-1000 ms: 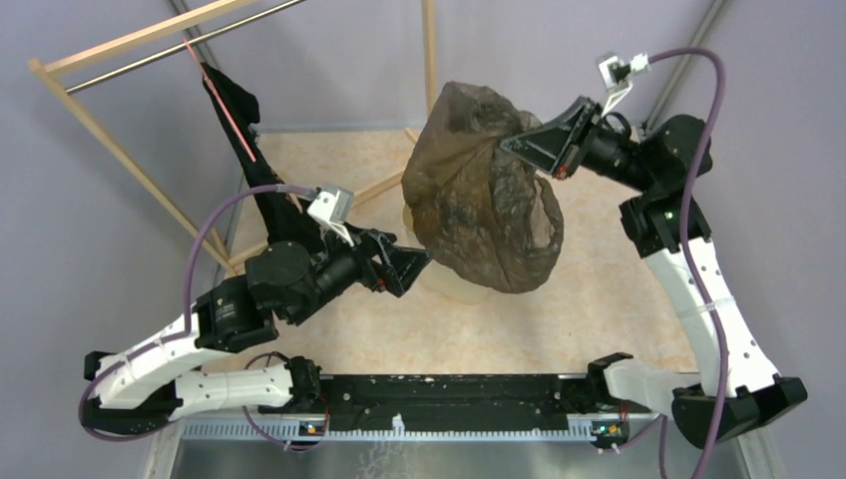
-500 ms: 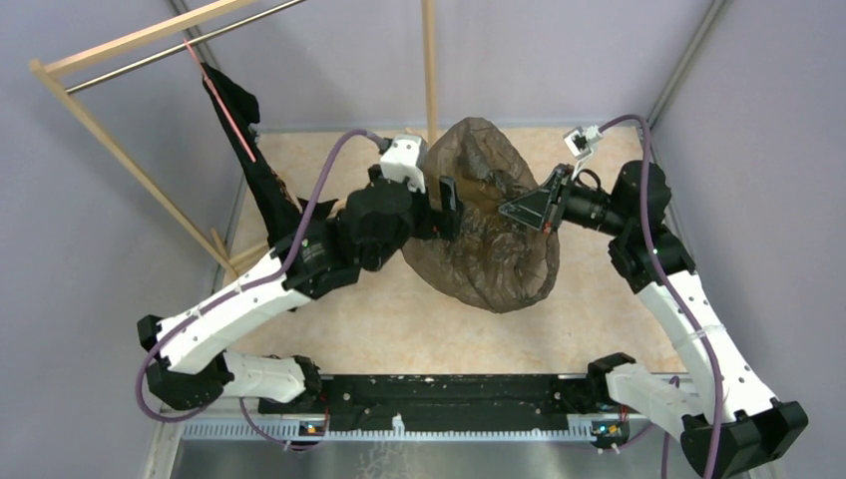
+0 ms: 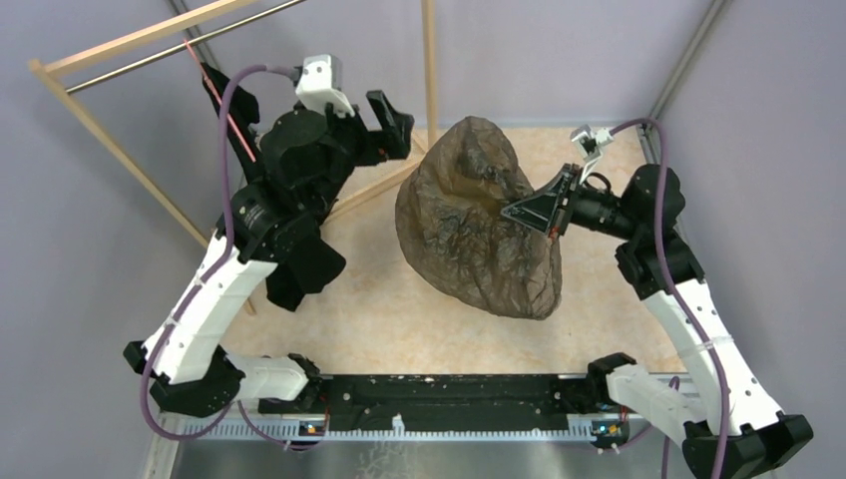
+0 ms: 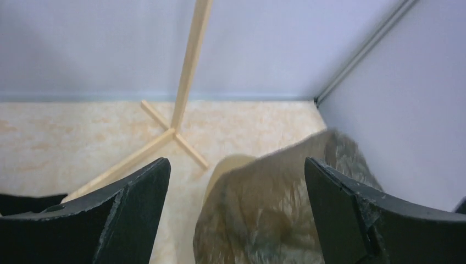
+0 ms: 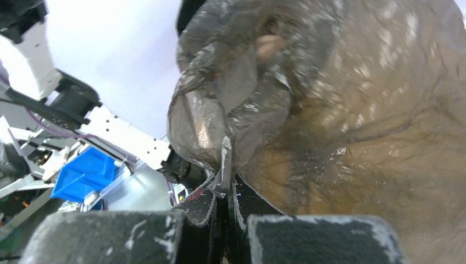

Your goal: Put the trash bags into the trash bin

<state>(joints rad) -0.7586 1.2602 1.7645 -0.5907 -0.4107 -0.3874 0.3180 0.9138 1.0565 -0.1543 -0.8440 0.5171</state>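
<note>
At the near edge of the marbled worktop (image 3: pixel 399 324) both arms rise from their bases. The right end effector (image 3: pixel 511 212) reaches in from the right with its jaws pressed together, clamped on a gathered fold of the brown translucent trash bag (image 3: pixel 479 235). The right wrist view shows the film pinched between the fingertips. The bag billows over the middle of the worktop and hides the trash bin (image 4: pixel 225 168) from above. Only a cream stretch of the bin shows in the left wrist view, at the bag's left edge. Farther back on the left, the left end effector (image 4: pixel 236 164) hangs with its jaws spread wide, holding nothing. Behind it stands a wooden rack (image 3: pixel 110 140) with a black cloth (image 3: pixel 227 105) draped on it.
</note>
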